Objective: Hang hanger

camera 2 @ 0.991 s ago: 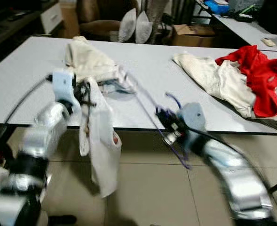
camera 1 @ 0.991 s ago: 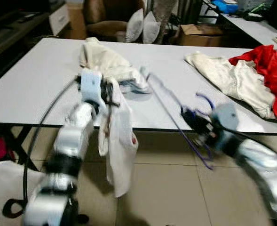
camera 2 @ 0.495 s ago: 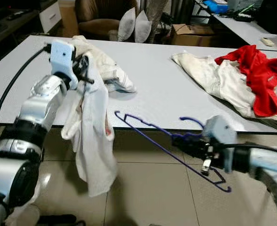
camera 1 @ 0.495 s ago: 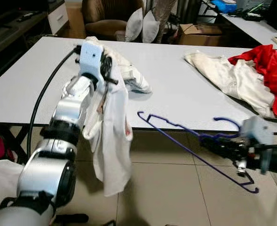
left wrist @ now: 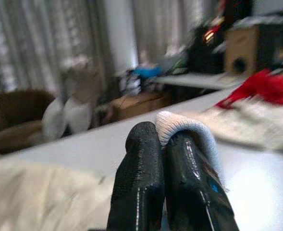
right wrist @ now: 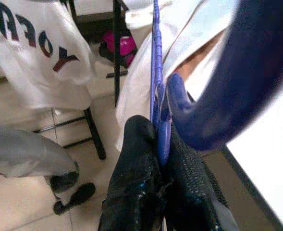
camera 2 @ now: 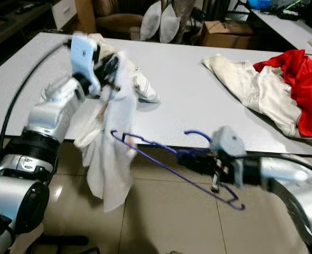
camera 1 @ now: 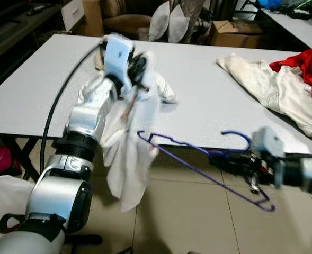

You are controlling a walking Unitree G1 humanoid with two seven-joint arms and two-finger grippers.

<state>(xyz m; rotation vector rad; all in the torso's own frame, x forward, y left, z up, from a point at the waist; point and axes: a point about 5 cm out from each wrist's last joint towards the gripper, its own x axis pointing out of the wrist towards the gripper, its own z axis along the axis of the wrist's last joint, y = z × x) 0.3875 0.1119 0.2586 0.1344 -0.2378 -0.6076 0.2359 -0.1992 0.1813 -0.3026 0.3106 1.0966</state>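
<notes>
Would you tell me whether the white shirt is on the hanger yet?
Not yet: the white shirt hangs from the left gripper; the hanger is beside it.

Partial tilted lettering on white shirt (right wrist: 40, 53)

Silver jointed arms, black cable, white wrist boxes, black-fingered left pincer (left wrist: 166, 144)

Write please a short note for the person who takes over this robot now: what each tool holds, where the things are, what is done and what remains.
Left tool: shut on the white garment, held up at the table's front edge.
Right tool: shut on the blue hanger near its hook, hanger tip at the garment.
Done: both things are picked up.
Left: get the hanger into the garment, then hang it.
</notes>
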